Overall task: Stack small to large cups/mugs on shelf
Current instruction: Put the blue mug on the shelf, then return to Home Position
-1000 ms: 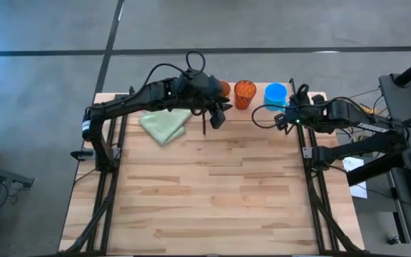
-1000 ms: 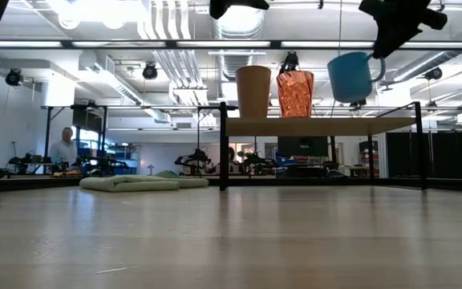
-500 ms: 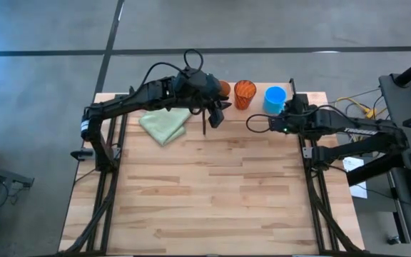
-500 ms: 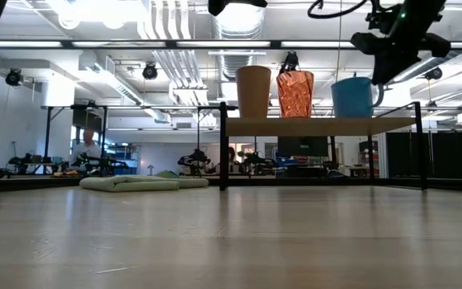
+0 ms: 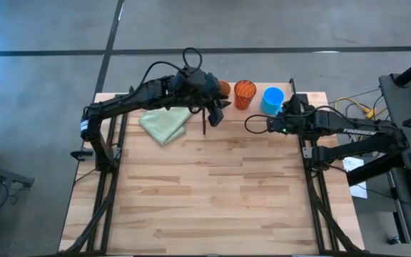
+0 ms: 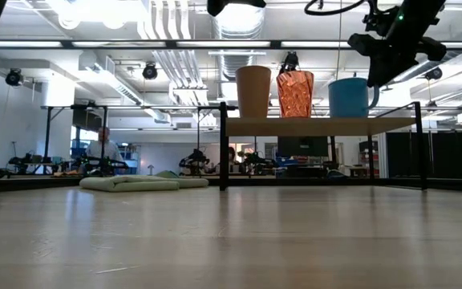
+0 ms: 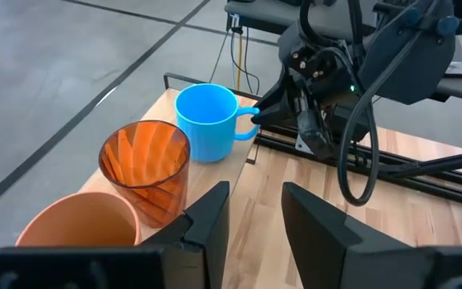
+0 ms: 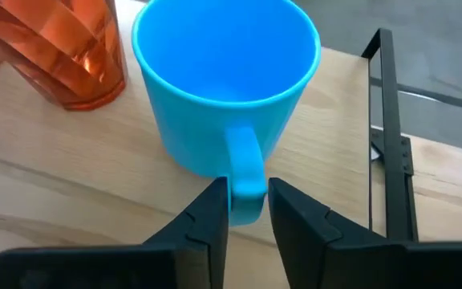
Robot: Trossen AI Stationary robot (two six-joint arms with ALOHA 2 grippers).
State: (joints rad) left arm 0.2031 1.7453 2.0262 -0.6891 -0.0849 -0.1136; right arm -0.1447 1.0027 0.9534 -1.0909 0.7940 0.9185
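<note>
Standing upright on shelf (image 6: 319, 126): bright blue mug (image 8: 224, 96), seemingly empty.

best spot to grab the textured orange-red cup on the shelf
Probably by its rim, from above, one finger inside. The textured orange-red plastic cup stands upright and open-topped on the light-wood shelf, with the plain light-orange cup and bright blue handled mug close on either side.

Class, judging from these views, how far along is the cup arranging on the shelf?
Done: the plain light-orange cup, ribbed orange-red cup and blue handled mug stand in a row on the light-wood shelf. In hand: the right gripper straddles the mug's handle. Left: letting go; left gripper open, waiting.
</note>
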